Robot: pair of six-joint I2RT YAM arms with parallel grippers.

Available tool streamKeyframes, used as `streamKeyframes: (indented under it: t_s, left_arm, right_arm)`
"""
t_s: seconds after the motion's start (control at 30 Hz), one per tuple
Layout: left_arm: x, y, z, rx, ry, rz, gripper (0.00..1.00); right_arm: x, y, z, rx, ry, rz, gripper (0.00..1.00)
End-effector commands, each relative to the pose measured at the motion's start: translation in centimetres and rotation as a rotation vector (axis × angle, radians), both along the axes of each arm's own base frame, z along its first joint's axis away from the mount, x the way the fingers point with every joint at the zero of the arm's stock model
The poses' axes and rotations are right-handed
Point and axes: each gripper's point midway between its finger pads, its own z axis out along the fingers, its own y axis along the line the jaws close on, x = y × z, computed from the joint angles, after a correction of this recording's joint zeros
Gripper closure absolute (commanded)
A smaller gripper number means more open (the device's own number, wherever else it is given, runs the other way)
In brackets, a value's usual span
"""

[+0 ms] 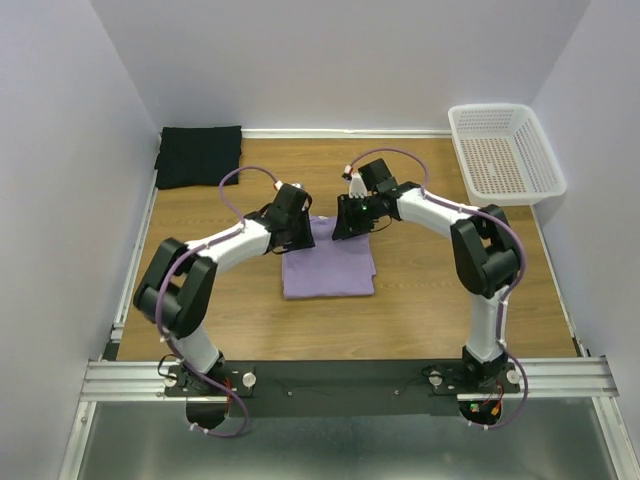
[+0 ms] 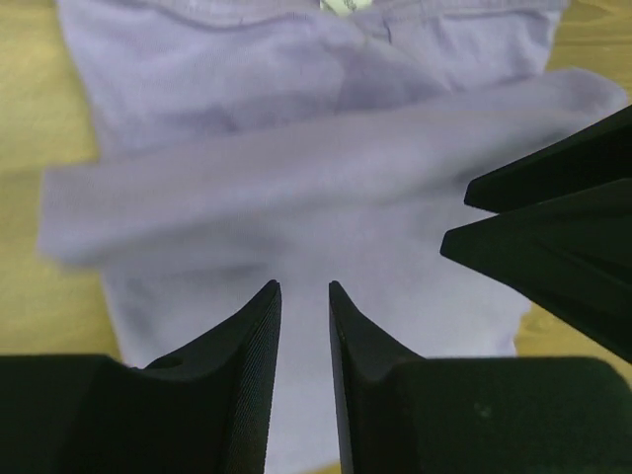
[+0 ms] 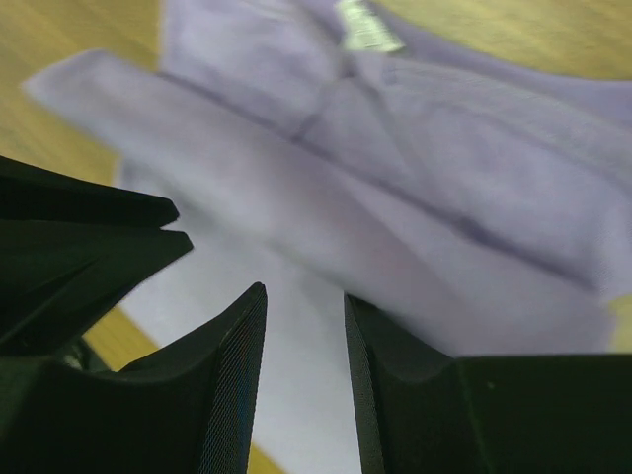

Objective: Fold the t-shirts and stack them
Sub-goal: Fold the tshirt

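The left hand point(image 2: 303, 286) and right hand point(image 3: 303, 292) hover over the lavender shirt point(image 1: 328, 262), both slightly parted, gripping nothing. The black shirt point(image 1: 198, 155) lies far left.

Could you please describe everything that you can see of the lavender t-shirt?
The lavender t-shirt is plain, soft-looking cloth, already folded into a rough rectangle and lying mostly flat on the wooden table, about mid-table. In the wrist views a pale label shows at its neckline, and a blurred band of its own cloth is raised over the body. The left gripper and the right gripper are over its far edge with jaws slightly apart. Whether they touch the cloth cannot be told.
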Motion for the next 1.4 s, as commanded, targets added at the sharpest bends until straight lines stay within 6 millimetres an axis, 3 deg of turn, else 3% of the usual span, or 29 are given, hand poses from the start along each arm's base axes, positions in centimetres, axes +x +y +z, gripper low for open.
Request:
streamKeyframes:
  t_s: [0.0,0.17,0.27,0.3,0.5,0.57,0.67,0.7,0.77,0.9,0.97,1.07,1.17,1.23,1.37]
  left_arm:
    - [3.3,-0.3,-1.1,0.017,-0.018,-0.028,0.68]
    - [6.7,1.2,-2.1,-0.044,-0.010,0.008,0.72]
    - [7.5,1.2,-2.9,-0.090,0.009,-0.004,0.73]
    - [7.2,1.0,-3.8,-0.111,0.041,-0.021,0.73]
    - [6.8,0.7,-6.1,-0.240,0.130,-0.051,0.73]
    - [6.9,0.8,-5.8,-0.254,0.124,-0.049,0.73]
    - [7.6,1.8,-3.8,-0.255,0.070,-0.033,0.73]
    - [7.9,2.3,-2.5,-0.258,0.038,-0.024,0.72]
    - [8.7,4.6,-1.9,-0.242,0.011,0.038,0.72]
    - [8.1,8.6,-4.0,-0.198,0.055,0.133,0.72]
    - [7.3,8.8,-5.5,-0.189,0.111,0.124,0.72]
    - [6.4,7.5,-6.5,-0.250,0.160,0.081,0.72]
    - [7.0,7.6,-5.1,-0.250,0.119,0.083,0.72]
    - [7.8,8.1,-2.7,-0.229,0.049,0.096,0.72]
    - [8.7,8.0,2.2,-0.244,-0.081,0.093,0.69]
  right_arm:
    - [2.0,-0.9,-1.2,0.021,0.011,0.018,0.56]
    - [5.4,-2.5,-1.6,0.091,0.031,-0.015,0.56]
    - [5.8,-2.6,-2.4,0.176,0.098,0.009,0.56]
    - [6.0,-3.0,-3.7,0.183,0.131,0.000,0.56]
    - [6.7,-3.8,-5.8,0.250,0.214,-0.018,0.55]
    - [6.8,-4.0,-6.0,0.252,0.215,-0.022,0.56]
    - [7.1,-4.3,-4.9,0.256,0.185,-0.023,0.56]
    - [7.5,-4.5,-4.1,0.250,0.158,-0.029,0.55]
    - [8.0,-5.0,-3.5,0.248,0.143,-0.048,0.55]
    - [9.1,-6.6,-4.2,0.223,0.146,-0.116,0.56]
    - [9.2,-7.2,-5.1,0.181,0.143,-0.146,0.56]
    - [8.9,-7.4,-6.0,0.167,0.151,-0.153,0.56]
    - [8.9,-7.4,-5.6,0.171,0.145,-0.151,0.56]
    - [9.0,-7.2,-4.4,0.193,0.126,-0.137,0.56]
    - [9.7,-6.8,-0.1,0.237,0.051,-0.128,0.55]
